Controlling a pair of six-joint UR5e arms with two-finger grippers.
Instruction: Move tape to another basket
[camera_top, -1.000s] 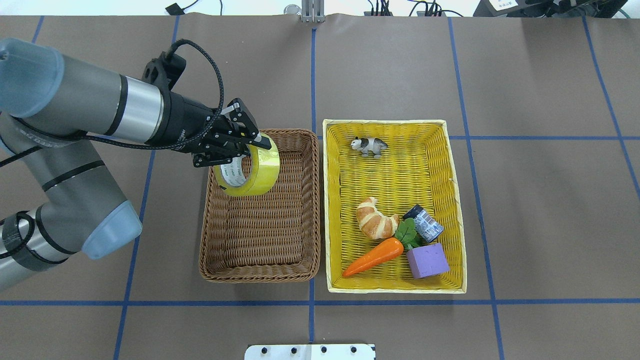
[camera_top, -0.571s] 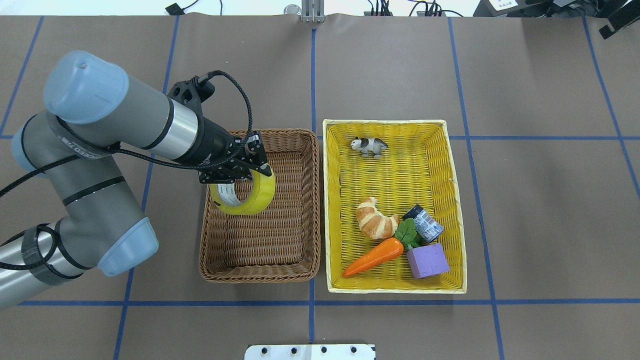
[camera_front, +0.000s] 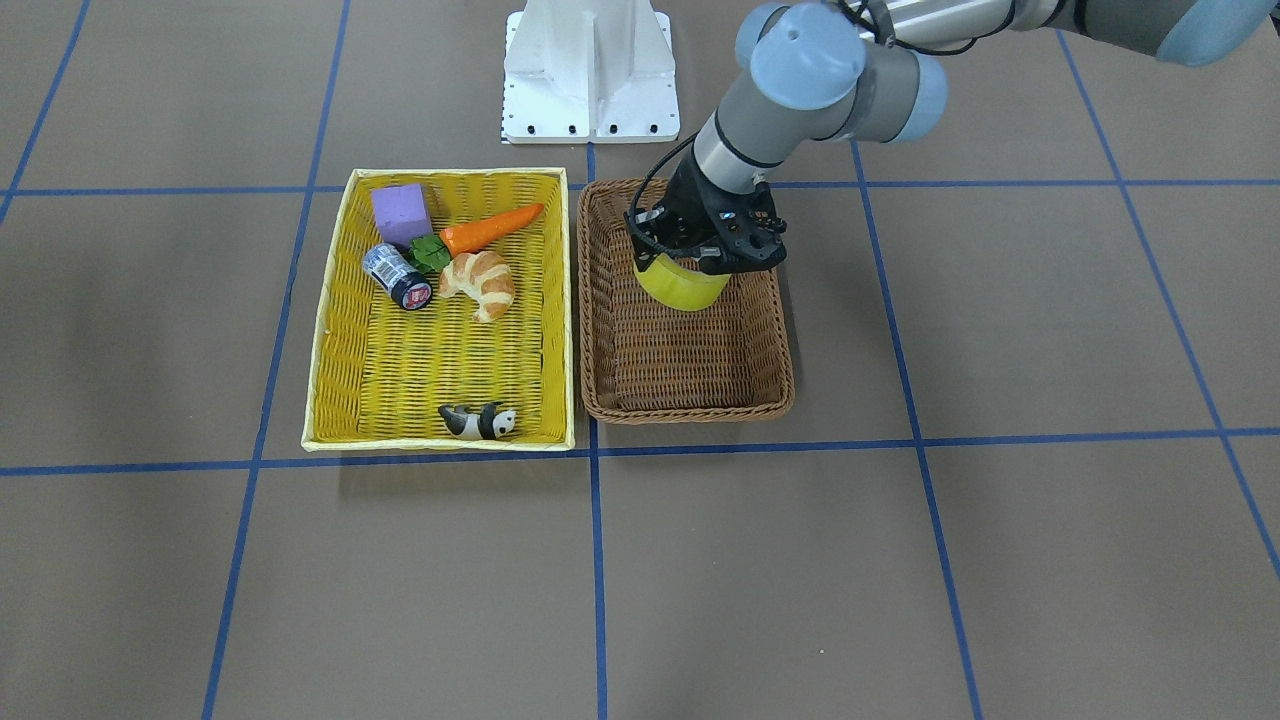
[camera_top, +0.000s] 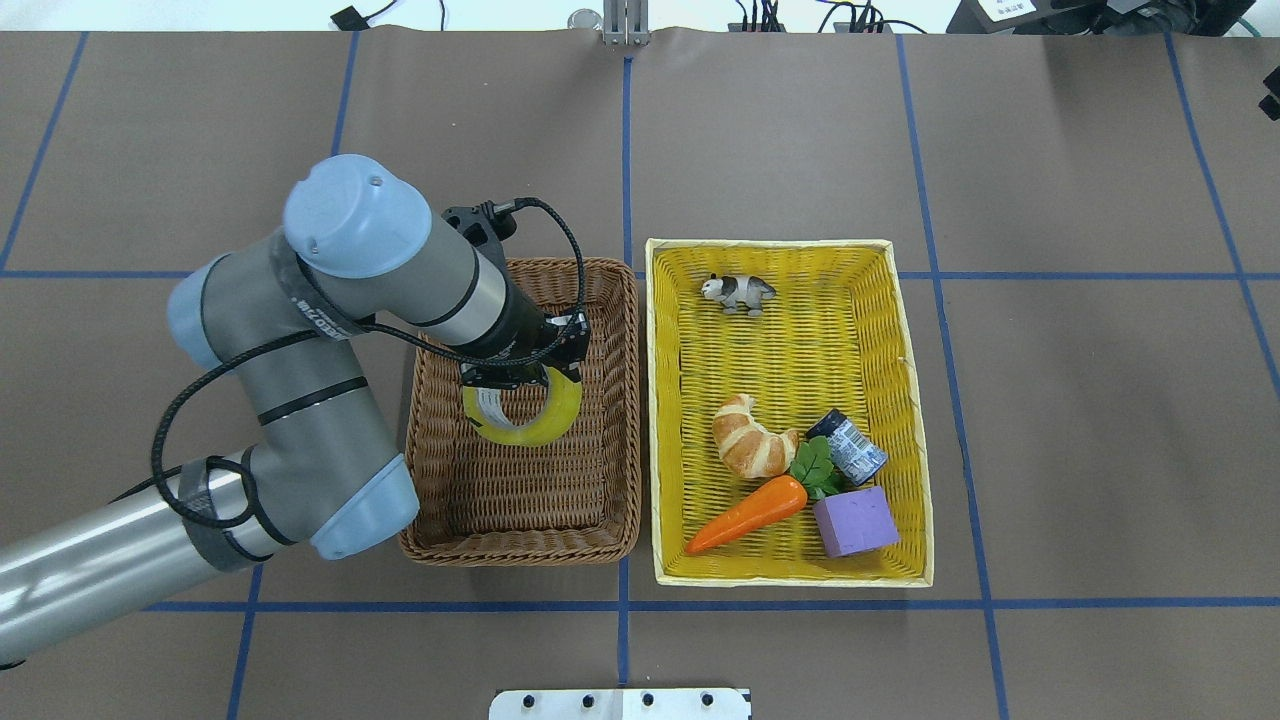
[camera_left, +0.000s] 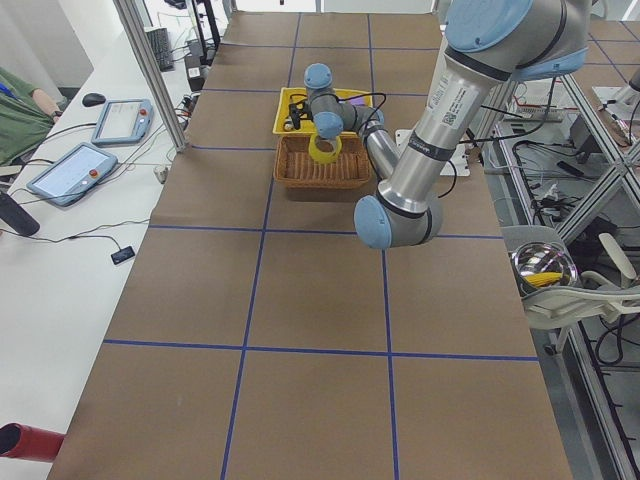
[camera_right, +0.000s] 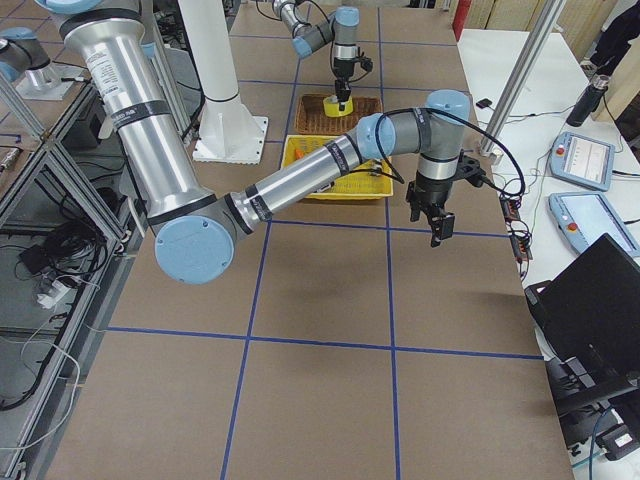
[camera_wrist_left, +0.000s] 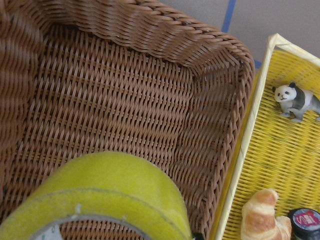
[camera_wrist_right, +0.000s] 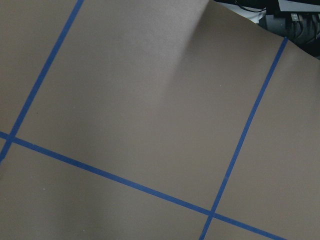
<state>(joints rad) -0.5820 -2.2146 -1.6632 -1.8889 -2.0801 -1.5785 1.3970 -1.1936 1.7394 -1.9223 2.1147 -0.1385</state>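
The tape (camera_top: 527, 418), a yellowish roll with a white core, hangs in my left gripper (camera_top: 520, 382), which is shut on its upper rim. It is held low inside the far half of the brown wicker basket (camera_top: 520, 548); I cannot tell if it touches the floor. The front view shows the tape (camera_front: 680, 287) under the gripper (camera_front: 705, 262) in the basket (camera_front: 690, 410). The left wrist view shows the tape (camera_wrist_left: 110, 190) over the weave (camera_wrist_left: 125, 100). My right gripper (camera_right: 438, 228) shows only in the exterior right view, low over bare table; it is open.
The yellow basket (camera_top: 790, 243) stands right beside the brown one. It holds a croissant (camera_top: 750, 440), a dark can (camera_top: 848, 445), a carrot (camera_top: 745, 515), a purple block (camera_top: 855, 520) and a panda figure (camera_top: 738, 290). The robot base plate (camera_top: 620, 703) is at the near edge.
My left arm has moved almost straight down, carrying the tape from over the basket's far left corner to low inside the basket. The grip on the tape is unchanged.
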